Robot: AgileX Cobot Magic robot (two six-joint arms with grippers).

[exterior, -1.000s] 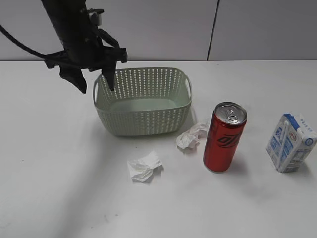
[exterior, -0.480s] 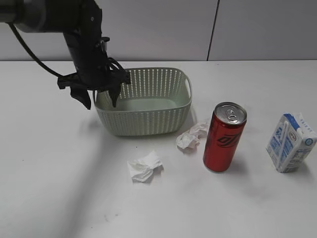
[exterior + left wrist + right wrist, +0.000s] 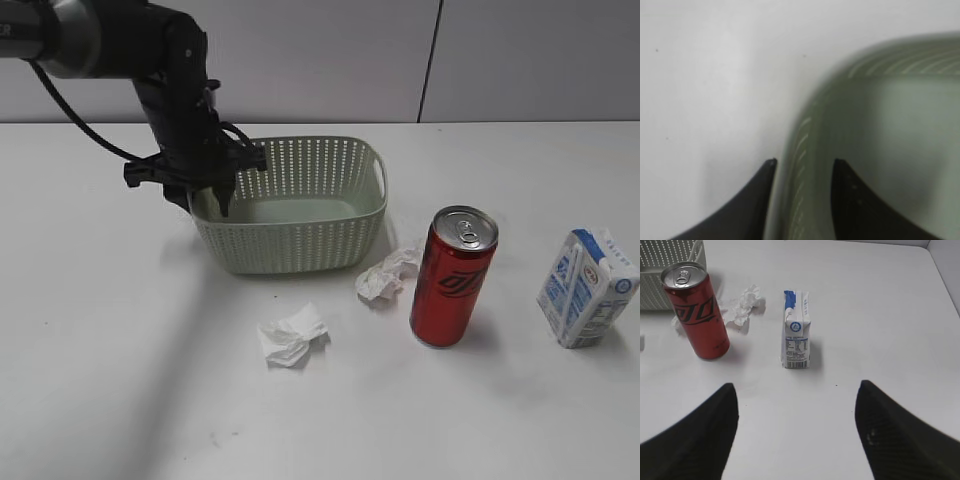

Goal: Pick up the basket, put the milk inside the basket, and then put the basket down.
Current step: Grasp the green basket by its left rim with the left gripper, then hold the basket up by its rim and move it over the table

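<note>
Even, diffuse light fills all three views, and the white bench (image 3: pixel 120 380) reads bright without harsh glare. Shadows are soft and faint: a pale one lies beside the red can (image 3: pixel 453 277). The exterior and right wrist views are sharp. The left wrist view is badly out of focus, its basket (image 3: pixel 880 140) smeared and dim.

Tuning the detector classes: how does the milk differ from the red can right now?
The milk is a boxy white and blue carton; the red can is a cylinder with a silver top. The milk is shorter than the can. The milk stands nearest the right edge in the exterior view; the can stands between it and the basket, beside a crumpled tissue. Both are upright on the table, ungripped.
</note>
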